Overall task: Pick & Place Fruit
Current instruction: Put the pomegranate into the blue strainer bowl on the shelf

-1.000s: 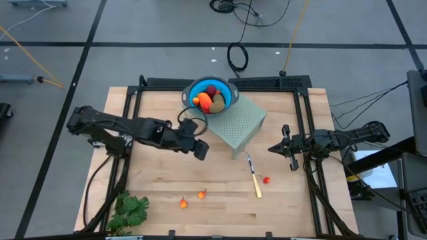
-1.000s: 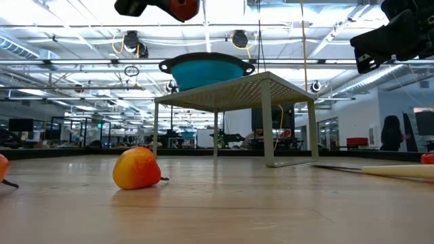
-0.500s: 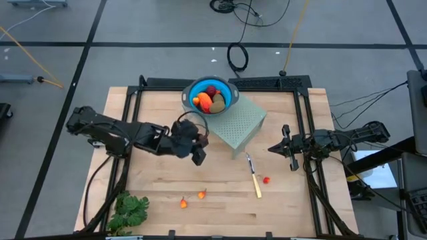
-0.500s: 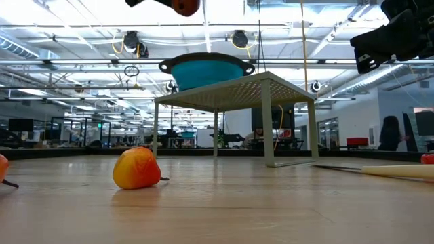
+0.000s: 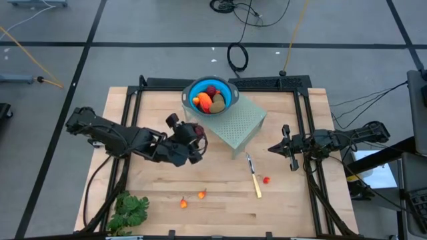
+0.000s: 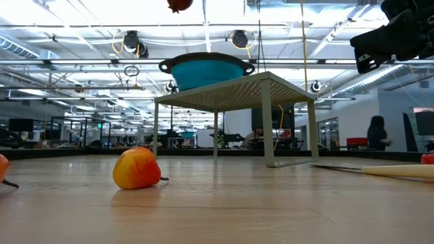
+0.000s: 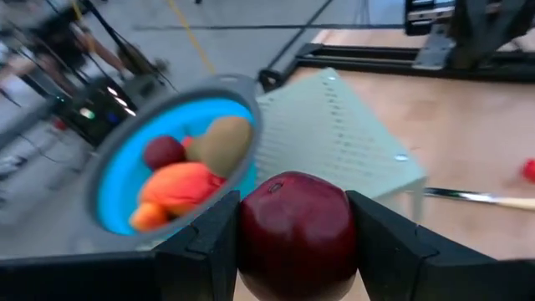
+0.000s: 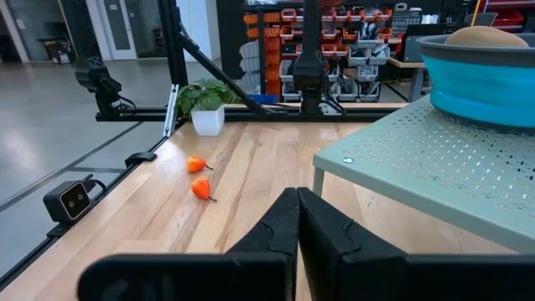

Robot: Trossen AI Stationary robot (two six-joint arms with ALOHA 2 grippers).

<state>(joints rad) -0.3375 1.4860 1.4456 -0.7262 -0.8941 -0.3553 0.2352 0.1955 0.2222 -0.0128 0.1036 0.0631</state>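
Note:
My left gripper [image 5: 193,139] hangs above the table left of the pale green stand [image 5: 239,121], shut on a dark red ball [image 7: 294,234], whose lower part shows at the top of the low view [image 6: 179,4]. On the stand's far corner sits the blue bowl [image 5: 227,100], holding another dark red ball [image 7: 163,152], an olive-brown oval [image 7: 219,144] and an orange-red piece [image 7: 180,186]. Two orange bits [image 5: 183,203] [image 5: 201,194] and a red bit [image 5: 266,179] lie on the table. My right gripper [image 5: 275,148] waits shut at the right side. My left gripper pinches the dark red ball between its two fingers [image 7: 209,242], one on each of two opposite sides [image 7: 251,238]. The fingers slant downward, pointing toward the bowl. The ball is lifted clear, well above the table.
A yellow-handled knife [image 5: 254,176] lies near the stand's front corner. A leafy green bunch [image 5: 130,210] sits at the near left corner. Black frame rails [image 5: 127,120] run along the table's left, right and far edges. Bare wood lies between the stand and the near edge.
My left gripper has rolled its wrist and swung round from pointing toward the table's near right to pointing toward the bowl, rising slightly. The dark red ball has stayed between its fingers and turned with them.

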